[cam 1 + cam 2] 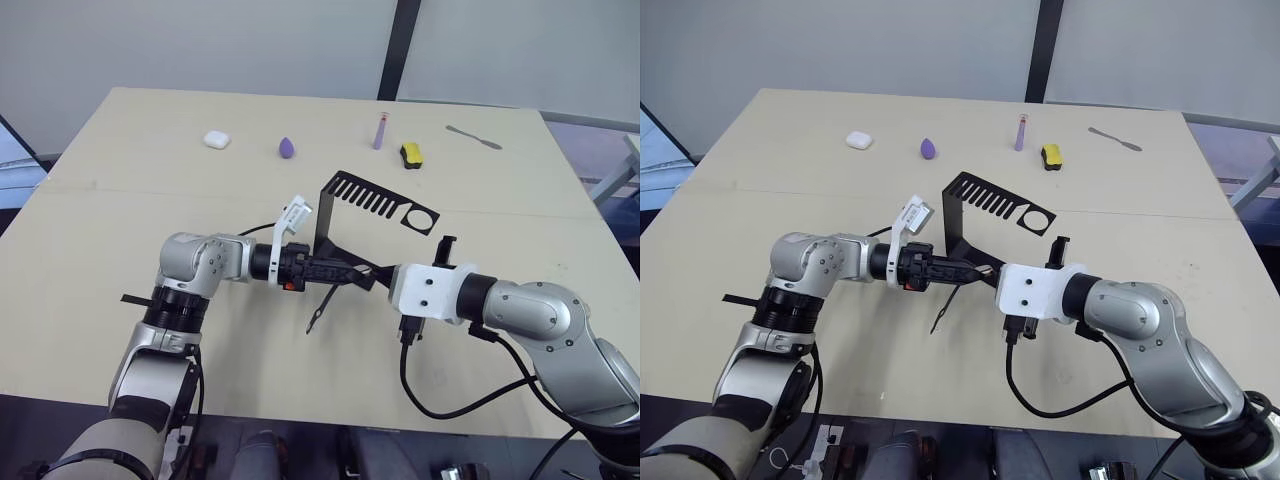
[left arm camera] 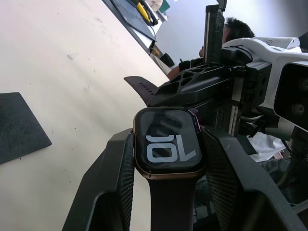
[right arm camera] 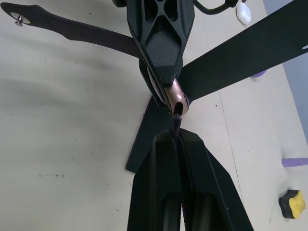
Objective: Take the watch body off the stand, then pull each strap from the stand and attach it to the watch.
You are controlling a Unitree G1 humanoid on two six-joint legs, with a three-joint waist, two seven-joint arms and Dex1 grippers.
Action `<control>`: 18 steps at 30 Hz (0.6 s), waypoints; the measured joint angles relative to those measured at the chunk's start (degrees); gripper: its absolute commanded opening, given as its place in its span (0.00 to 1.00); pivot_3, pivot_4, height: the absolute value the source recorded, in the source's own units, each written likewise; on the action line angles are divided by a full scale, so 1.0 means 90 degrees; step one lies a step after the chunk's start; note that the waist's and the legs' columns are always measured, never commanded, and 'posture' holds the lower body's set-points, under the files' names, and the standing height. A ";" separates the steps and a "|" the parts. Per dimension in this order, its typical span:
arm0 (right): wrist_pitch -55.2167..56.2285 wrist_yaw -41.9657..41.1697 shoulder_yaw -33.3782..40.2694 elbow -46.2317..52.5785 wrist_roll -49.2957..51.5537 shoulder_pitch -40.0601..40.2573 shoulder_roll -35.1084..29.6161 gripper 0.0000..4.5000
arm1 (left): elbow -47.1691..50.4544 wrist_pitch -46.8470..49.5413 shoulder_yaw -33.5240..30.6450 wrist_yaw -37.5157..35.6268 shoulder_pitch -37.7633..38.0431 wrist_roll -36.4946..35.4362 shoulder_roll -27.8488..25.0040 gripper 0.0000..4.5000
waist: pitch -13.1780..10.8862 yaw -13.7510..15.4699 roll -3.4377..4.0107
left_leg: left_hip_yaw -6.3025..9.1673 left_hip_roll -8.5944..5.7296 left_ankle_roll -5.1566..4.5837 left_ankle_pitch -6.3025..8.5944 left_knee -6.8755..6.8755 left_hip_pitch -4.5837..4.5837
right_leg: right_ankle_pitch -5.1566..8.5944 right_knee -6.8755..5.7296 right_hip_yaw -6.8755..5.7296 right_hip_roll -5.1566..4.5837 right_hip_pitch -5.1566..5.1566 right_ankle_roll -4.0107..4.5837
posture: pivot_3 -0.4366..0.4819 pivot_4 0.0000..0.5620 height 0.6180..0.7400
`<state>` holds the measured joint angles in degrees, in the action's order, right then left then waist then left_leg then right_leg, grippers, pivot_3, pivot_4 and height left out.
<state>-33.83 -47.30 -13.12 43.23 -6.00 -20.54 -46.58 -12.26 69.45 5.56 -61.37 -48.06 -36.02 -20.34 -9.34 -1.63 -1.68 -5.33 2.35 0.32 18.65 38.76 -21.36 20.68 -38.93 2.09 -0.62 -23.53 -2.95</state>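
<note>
In the left eye view, the left end effector and the right end effector are meeting nose to nose over the tabletop, just at 6 o'clock of the black stand. One strap is hanging down below them. In the left wrist view, the left end effector is squeezing the watch body tight between its fingers. In the right wrist view, the right end effector is pinching the other strap shut, its tip touching the watch's rim.
</note>
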 measured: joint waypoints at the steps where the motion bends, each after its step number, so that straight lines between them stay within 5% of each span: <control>1: 0.0000 0.0000 0.0000 0.0000 0.0000 0.0000 0.0000 0.00 | 0.0015 0.0000 -0.0002 0.0005 0.0007 0.0000 0.0000 0.35 | 0.0000 0.0000 0.0000 | 0.0000 0.0000 0.0000 0.0000 0.0000 0.0000 | 0.0000 0.0000 0.0000 0.0000 0.0000 0.0000 | 0.48 0.27 1.00; 18: -0.0001 -0.0002 -0.0001 0.0000 -0.0012 0.0000 -0.0005 0.00 | 0.0079 0.0105 -0.0083 0.0089 0.0014 -0.0002 0.0072 0.35 | 0.0000 0.0000 0.0000 | 0.0000 0.0000 0.0000 0.0000 0.0000 0.0000 | 0.0000 0.0000 0.0000 0.0000 0.0000 0.0000 | 0.48 0.27 1.00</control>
<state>-33.84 -47.31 -13.13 43.23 -6.10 -20.54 -46.62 -11.55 70.39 4.81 -60.58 -47.94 -36.04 -19.69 -9.34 -1.63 -1.69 -5.33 2.35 0.32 18.65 38.76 -21.36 20.68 -38.93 2.09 -0.62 -23.53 -2.95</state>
